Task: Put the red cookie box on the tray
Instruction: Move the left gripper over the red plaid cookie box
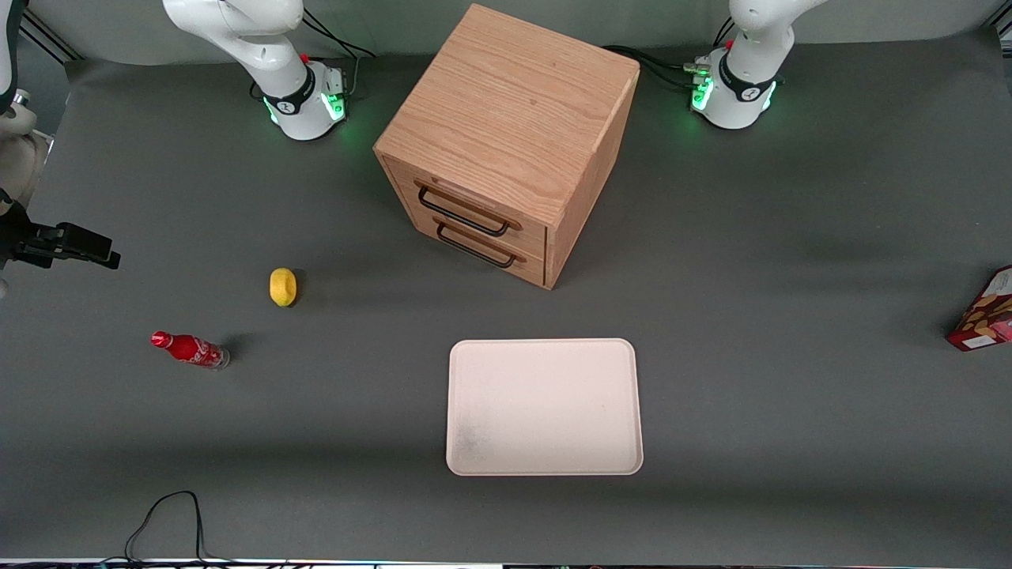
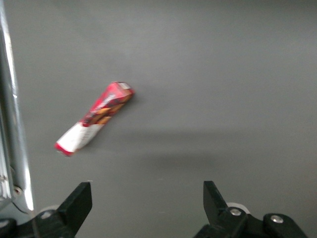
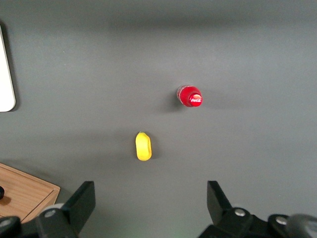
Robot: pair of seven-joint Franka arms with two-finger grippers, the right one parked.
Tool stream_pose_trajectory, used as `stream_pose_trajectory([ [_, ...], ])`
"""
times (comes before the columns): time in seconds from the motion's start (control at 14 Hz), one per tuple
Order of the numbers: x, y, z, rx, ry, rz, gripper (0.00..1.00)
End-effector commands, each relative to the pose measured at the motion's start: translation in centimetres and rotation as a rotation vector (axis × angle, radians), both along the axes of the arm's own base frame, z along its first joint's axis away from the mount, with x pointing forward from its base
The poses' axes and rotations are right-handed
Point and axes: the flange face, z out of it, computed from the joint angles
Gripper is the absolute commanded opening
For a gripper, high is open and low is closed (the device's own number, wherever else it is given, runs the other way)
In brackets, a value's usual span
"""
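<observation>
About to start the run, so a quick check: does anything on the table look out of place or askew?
The red cookie box lies at the working arm's end of the table, cut off by the front view's edge, far from the tray. The gripper hangs open above the table near it. Nothing looks spilled or damaged.

red cookie box (image 1: 985, 313): in the front view cut by the frame edge at the working arm's end of the table, only one end showing; in the left wrist view its print is too blurred to read.
gripper (image 2: 147, 196): above the bare table, apart from the box; only the two spread fingertips show, the body cut by the frame edge.
left arm (image 1: 749, 55): cut by the front view's top edge.
cable (image 1: 162, 518): runs off the front view's bottom edge.
</observation>
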Motion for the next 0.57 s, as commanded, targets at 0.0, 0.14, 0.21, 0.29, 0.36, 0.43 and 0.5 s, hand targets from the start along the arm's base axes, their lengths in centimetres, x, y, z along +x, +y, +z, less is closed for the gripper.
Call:
stream_pose_trajectory([
  [0.0,-1.6,5.2,-1.1,0.035,-0.004,-0.043,1.00],
  [0.14,-3.2,9.7,-1.6,0.043,-0.001,-0.038,1.00],
  [0.21,-2.9,10.1,-1.8,0.043,-0.003,-0.084,1.00],
  [0.29,-2.7,10.5,-2.1,0.041,-0.004,-0.119,1.00],
  [0.36,-2.6,10.6,-2.4,0.039,0.002,-0.147,1.00],
  [0.43,-2.4,10.7,-3.2,0.031,0.008,-0.185,1.00],
  [0.5,-1.9,11.0,-4.1,0.032,0.013,-0.286,1.00],
])
